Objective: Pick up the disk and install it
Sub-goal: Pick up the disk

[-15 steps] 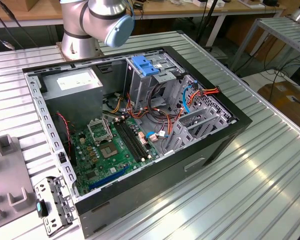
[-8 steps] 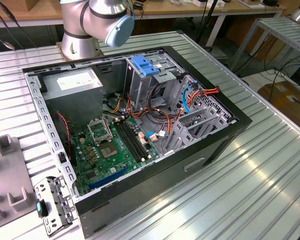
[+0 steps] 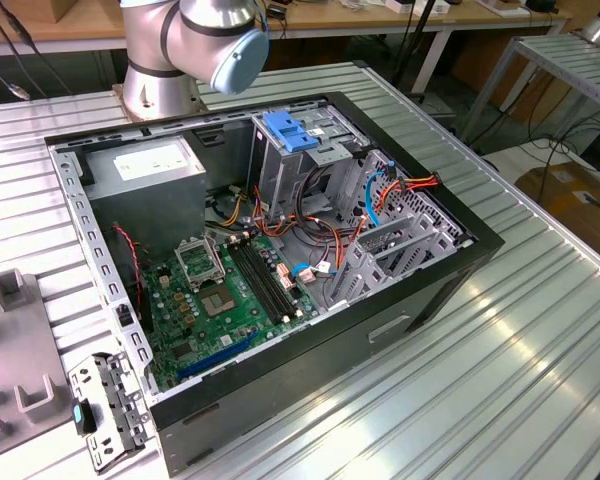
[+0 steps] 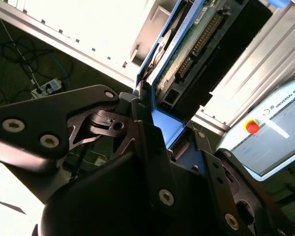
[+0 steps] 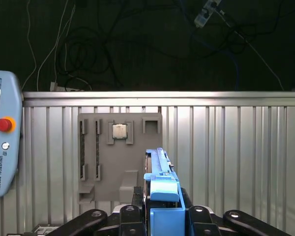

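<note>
The disk point(image 5: 160, 184), a flat drive in a bright blue carrier frame, stands edge-on between my gripper's point(image 5: 162, 216) black fingers point(image 5: 130, 214) in the first wrist view. The second wrist view shows the disk's point(image 4: 189, 46) green circuit-board face and blue frame running out from the gripper point(image 4: 169, 132). The jaws press on both of its flat sides. In the exterior view, the open computer case point(image 3: 280, 250) lies on the ribbed metal table, with the arm's base point(image 3: 165, 60) behind it. A grey drive cage point(image 3: 300, 160) with a ribbed blue clip point(image 3: 288, 130) stands inside the case.
A grey fixture plate point(image 5: 118, 152) carrying a small processor chip point(image 5: 119, 131) lies on the table beyond the held disk. A teach pendant point(image 5: 0, 147) with a red button sits beside it. Inside the case are a green motherboard point(image 3: 225, 290), a power supply point(image 3: 150, 170) and loose cables point(image 3: 400, 185).
</note>
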{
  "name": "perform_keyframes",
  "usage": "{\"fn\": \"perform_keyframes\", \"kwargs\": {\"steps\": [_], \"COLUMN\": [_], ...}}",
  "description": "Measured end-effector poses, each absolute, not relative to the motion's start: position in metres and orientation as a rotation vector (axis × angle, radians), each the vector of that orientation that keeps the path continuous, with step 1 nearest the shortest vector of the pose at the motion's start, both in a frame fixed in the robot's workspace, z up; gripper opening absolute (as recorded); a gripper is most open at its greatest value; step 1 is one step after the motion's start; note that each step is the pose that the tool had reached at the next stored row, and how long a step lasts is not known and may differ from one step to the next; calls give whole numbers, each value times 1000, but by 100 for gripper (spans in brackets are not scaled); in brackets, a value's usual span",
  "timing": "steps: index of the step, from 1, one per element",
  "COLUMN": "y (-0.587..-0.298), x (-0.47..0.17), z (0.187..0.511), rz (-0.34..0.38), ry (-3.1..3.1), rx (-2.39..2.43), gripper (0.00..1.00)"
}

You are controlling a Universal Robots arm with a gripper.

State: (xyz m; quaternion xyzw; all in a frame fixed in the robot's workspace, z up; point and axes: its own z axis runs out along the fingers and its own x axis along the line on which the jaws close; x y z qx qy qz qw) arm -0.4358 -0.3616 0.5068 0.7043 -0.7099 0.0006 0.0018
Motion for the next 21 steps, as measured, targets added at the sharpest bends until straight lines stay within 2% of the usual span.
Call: {"fn": "perform_keyframes", "kwargs": {"steps": [21], "y": [-364], "x": [-392], "z": [507], "rz": [2], "ry": [-2228], "rx": [2210], "gripper": [37]}}
